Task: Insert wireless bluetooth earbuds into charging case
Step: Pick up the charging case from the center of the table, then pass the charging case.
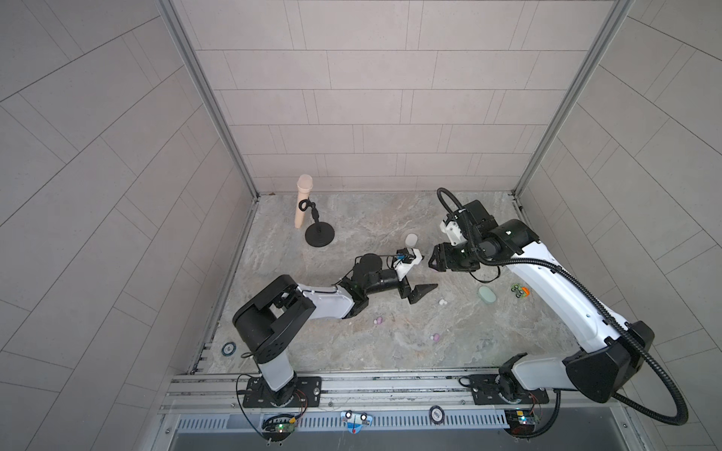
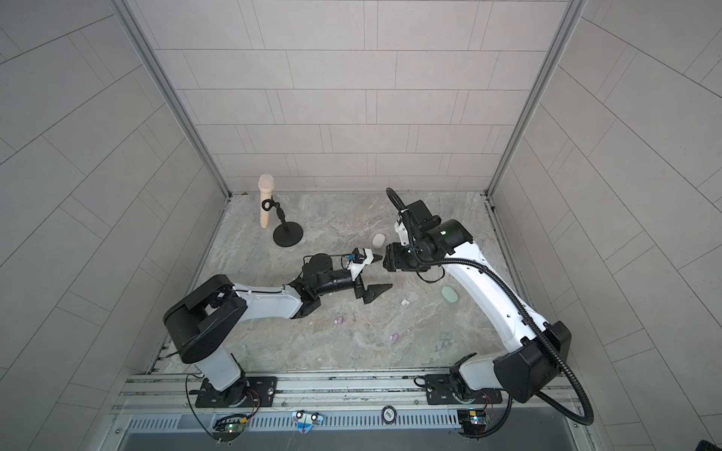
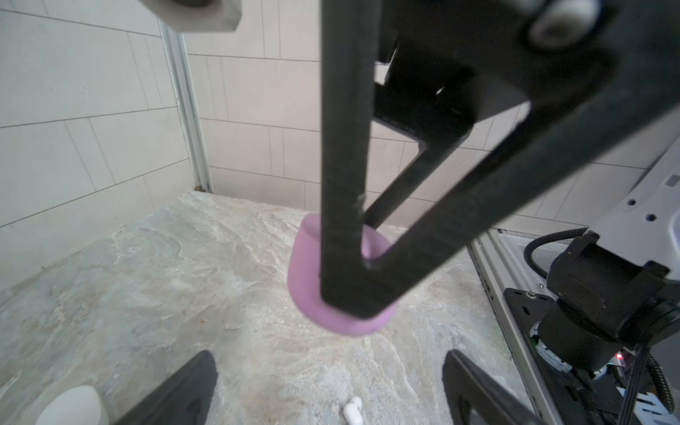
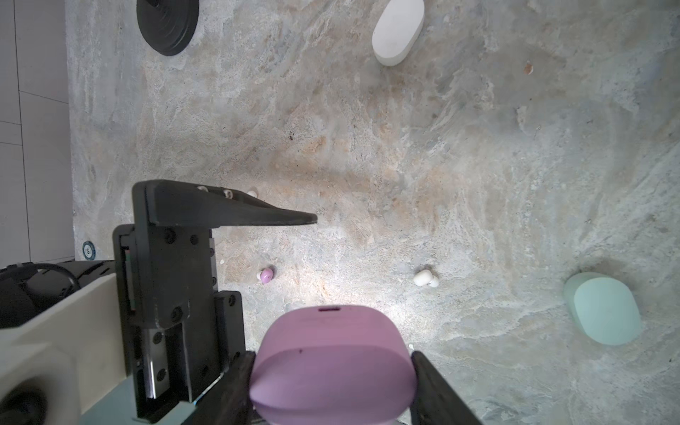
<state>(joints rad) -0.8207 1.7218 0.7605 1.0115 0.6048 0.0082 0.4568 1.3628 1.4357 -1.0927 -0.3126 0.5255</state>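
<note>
My right gripper (image 4: 333, 368) is shut on a closed lilac charging case (image 4: 333, 353), one finger on each side, and holds it above the stone table. In the left wrist view the lilac case (image 3: 305, 283) sits between the right gripper's black fingers (image 3: 342, 220). My left gripper (image 2: 377, 274) is open and empty, just to the left of the right gripper (image 1: 435, 261). White earbuds (image 1: 442, 302) lie on the table under it. One lilac earbud (image 1: 378, 320) and another lilac earbud (image 1: 435, 337) lie nearer the front.
A white case (image 1: 410, 239) lies behind the grippers and a mint case (image 1: 487, 294) to the right. A green toy (image 1: 519, 291) sits by the right arm. A microphone (image 1: 304, 201) on a black stand (image 1: 319, 235) is at the back left.
</note>
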